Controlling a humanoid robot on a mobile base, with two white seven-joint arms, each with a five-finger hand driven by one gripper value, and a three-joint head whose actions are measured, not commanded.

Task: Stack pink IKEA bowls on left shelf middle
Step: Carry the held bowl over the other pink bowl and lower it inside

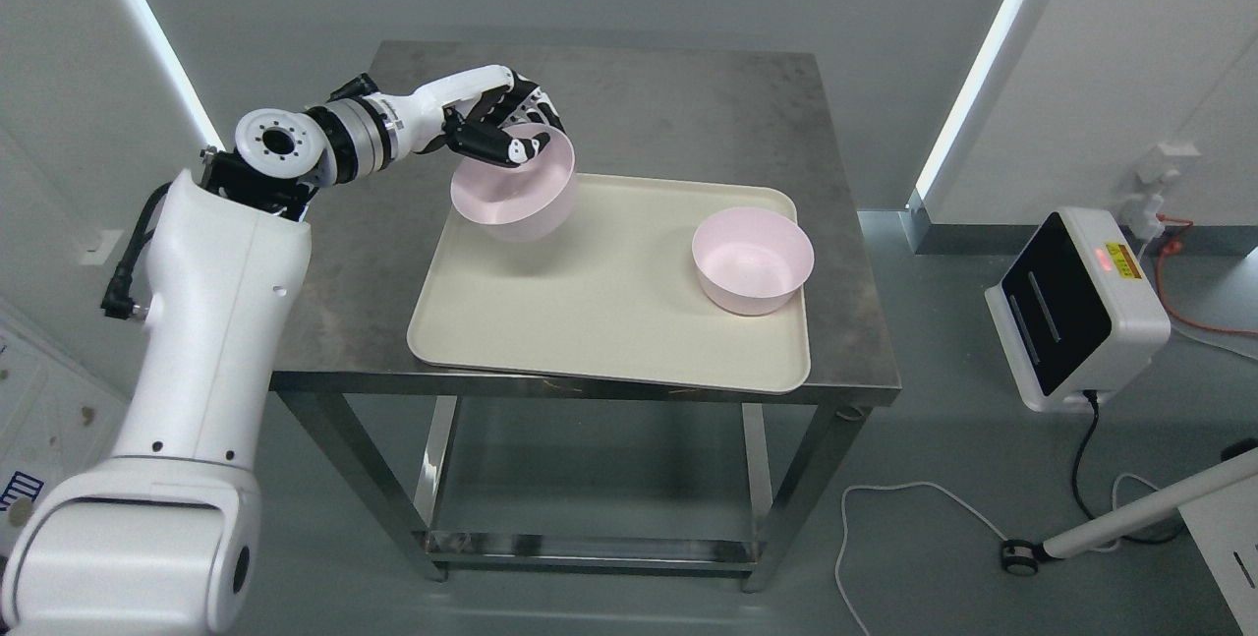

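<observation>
My left hand (506,125) is clamped on the rim of one pink bowl (513,186), tilted above the tray (609,321) — the carrying step. Next I must bring it over the second bowl (752,260), near the tray's right edge on the table (688,115), level it, and nest it.

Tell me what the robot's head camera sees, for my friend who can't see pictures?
The robot's left hand holds a tilted pink bowl above a cream tray on a metal table. A second pink bowl sits on the tray's right side.

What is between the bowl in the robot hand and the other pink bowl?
Only bare tray, in the head view, between held bowl and second bowl.
</observation>
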